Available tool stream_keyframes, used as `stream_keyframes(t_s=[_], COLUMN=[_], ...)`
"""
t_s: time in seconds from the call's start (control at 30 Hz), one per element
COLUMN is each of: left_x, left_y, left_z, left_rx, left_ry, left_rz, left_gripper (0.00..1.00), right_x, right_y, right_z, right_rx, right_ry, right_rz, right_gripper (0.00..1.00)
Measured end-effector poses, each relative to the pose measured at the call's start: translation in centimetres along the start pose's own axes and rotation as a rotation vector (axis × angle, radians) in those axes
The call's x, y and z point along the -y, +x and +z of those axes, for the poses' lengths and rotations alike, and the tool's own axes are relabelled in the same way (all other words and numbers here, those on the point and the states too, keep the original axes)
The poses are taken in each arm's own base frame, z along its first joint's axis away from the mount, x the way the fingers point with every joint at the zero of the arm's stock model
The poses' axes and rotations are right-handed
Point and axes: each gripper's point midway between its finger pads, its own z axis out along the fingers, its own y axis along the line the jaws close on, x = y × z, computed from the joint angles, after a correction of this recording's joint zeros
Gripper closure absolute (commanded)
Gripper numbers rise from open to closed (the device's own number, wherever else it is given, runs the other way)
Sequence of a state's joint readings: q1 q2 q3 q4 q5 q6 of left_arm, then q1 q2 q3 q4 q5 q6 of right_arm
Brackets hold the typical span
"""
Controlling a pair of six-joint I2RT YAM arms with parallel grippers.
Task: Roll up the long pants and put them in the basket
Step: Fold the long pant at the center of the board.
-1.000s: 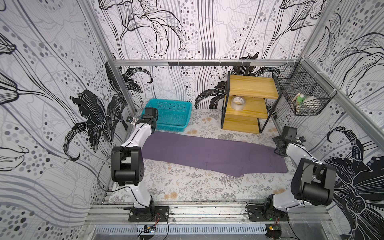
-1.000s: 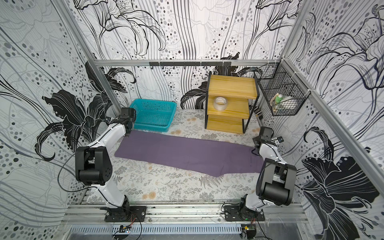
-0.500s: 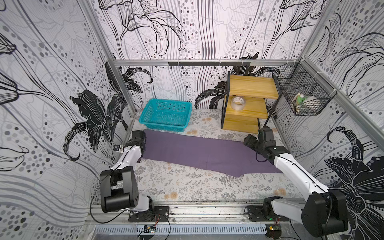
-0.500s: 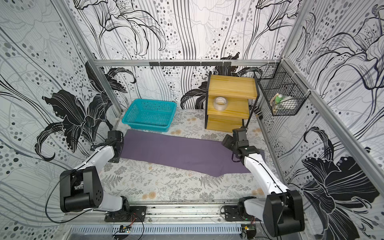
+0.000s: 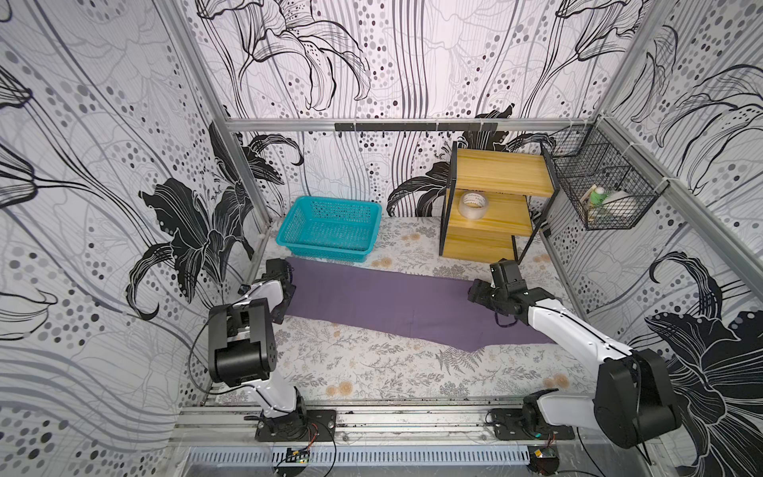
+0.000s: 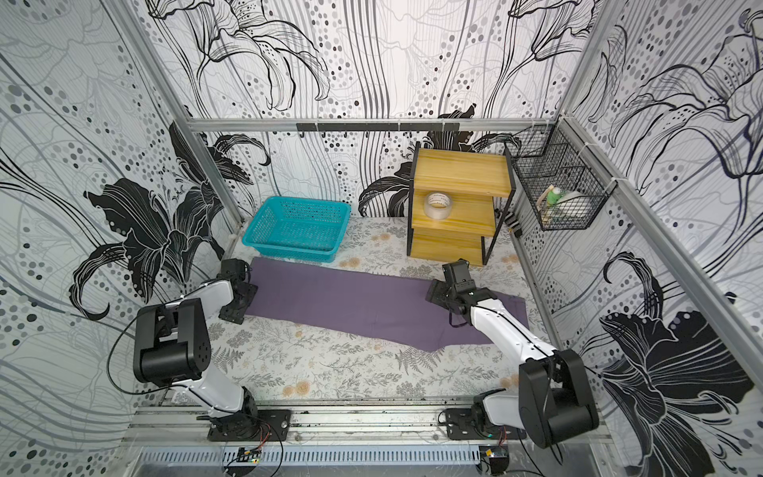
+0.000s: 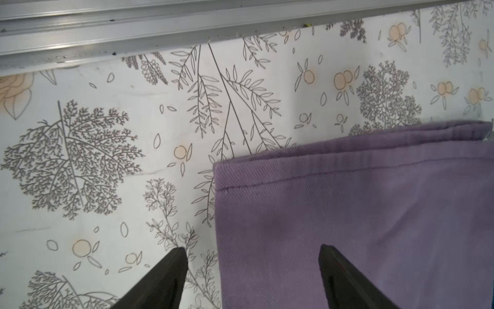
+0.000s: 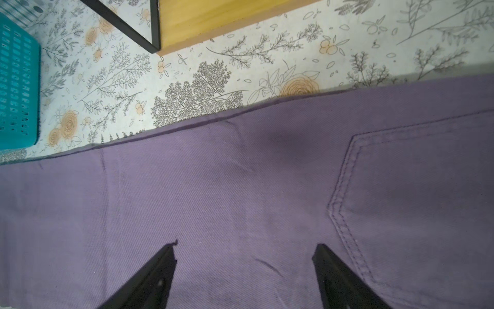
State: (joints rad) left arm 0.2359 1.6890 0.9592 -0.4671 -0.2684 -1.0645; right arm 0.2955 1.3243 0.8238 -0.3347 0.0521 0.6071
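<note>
The long pants (image 5: pixel 392 305) (image 6: pixel 351 301) lie flat, dusky purple, stretched left to right across the table in both top views. My left gripper (image 5: pixel 287 294) (image 6: pixel 243 298) is low at their left end. In the left wrist view it (image 7: pixel 252 250) is open, straddling the hem corner of the pants (image 7: pixel 347 214), one finger over the flowered cloth and one over fabric. My right gripper (image 5: pixel 475 291) (image 6: pixel 433 294) hovers over the right, wider end. In the right wrist view it (image 8: pixel 244 247) is open above the pants (image 8: pixel 213 187), beside a stitched back pocket (image 8: pixel 414 200). Neither holds anything.
A teal basket (image 5: pixel 330 223) stands just behind the pants' left end. A wooden shelf (image 5: pixel 491 214) with a tape roll (image 5: pixel 473 204) stands at the back right. A wire basket (image 5: pixel 603 186) hangs on the right wall. A metal rail (image 7: pixel 107 26) borders the table's left side.
The left arm came forward from the teal basket down to the pants' left end. The right arm swung in from the right wall over the pants' right end. The pants have not moved.
</note>
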Motion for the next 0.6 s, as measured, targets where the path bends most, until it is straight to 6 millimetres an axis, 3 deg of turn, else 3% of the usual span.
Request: stream_keyframes(t_s=[0.2,0.4,0.6], left_x=[1.1,-0.7,-1.4], left_y=[-1.1,0.0,-0.2], left_z=[0.0,1.7,1.6], left_rx=[0.048,0.028,0.043], left_ry=[-0.023,-0.129,-0.164], left_rz=[-0.012,-0.016,-0.042], left_gripper=[0.24,0.29,0.32], right_x=[-1.0,-1.1,-0.8], right_y=[-1.4,-2.1,-2.0], right_z=[0.0,-0.1,-0.1], right_rx=[0.017,0.034,0.036], right_ry=[-0.01,0.0,0.016], right_rz=[-0.01,-0.013,-0.015], right_gripper=[0.16,0.16,0.16])
